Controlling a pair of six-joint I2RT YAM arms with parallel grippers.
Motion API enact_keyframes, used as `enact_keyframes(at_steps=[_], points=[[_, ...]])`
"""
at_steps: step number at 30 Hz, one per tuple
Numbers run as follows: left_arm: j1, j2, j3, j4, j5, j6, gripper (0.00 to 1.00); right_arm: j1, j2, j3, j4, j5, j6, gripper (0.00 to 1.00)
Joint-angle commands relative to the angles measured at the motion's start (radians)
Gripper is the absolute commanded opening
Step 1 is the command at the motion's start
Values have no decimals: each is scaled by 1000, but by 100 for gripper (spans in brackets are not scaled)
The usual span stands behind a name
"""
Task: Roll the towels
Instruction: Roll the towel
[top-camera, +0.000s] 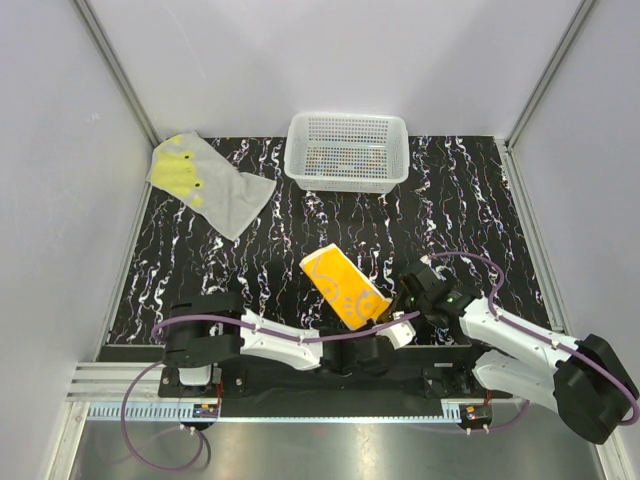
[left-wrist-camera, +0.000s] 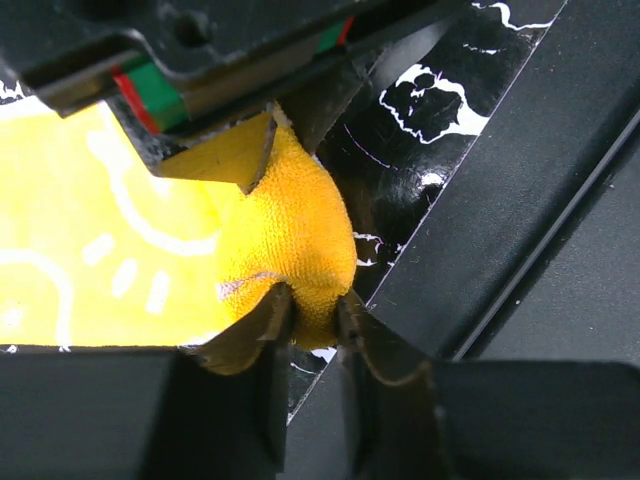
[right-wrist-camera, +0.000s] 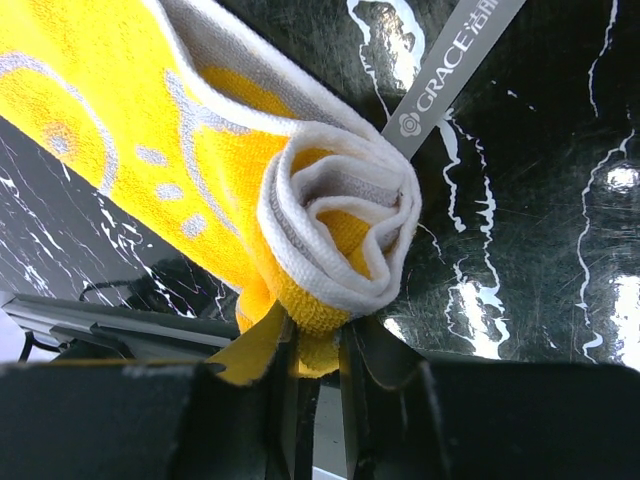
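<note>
The orange towel lies slanted on the dark marbled table near the front, and its near end is curled into a roll with white edging. My left gripper is shut on one bunched end of that roll. My right gripper is shut on the other end. In the top view both grippers meet at the towel's near right corner, the left gripper just below the right gripper. The grey towel with yellow-green blotches lies flat at the far left.
A white perforated basket stands at the back centre. White walls close in the table on three sides. A grey rail runs along the table's near edge, right beside the roll.
</note>
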Motion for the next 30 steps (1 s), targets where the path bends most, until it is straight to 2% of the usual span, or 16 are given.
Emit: enact_keyframes(at_steps=[1,2,3,5,7,8,11,12,13,15,19,25,30], points=[[3,36,29,24,24,-14,18,8,-13,-5,-9,-29,-2,13],[3,36,29,24,27,-14,12,8,-14,-7,-7,-29,-4,13],[3,34,28,27,38,-9,11,8,-16,-7,-7,-29,-4,13],[5,33,28,24,38,-9,0,8,-19,-4,-10,-29,-4,14],[5,28,25,28,53,-6,0,8,-22,2,-16,-25,-4,17],[5,25,25,28,66,-5,0,8,-28,13,-28,-14,-5,29],[12,14,26,18,95,-14,0,8,-45,50,-74,24,-15,56],[17,10,23,18,102,-20,0,8,-48,65,-93,44,-13,71],[20,-4,22,13,113,-32,0,7,-50,82,-143,61,-19,82],[37,-22,5,21,158,-48,0,4,-53,130,-183,112,-27,99],[61,-70,-33,41,210,-83,0,-48,-71,188,-277,172,-42,100],[68,-113,-69,48,228,-121,0,-200,-47,251,-294,175,-125,100],[124,-171,-135,137,357,-187,0,-212,-17,303,-302,192,-153,100]])
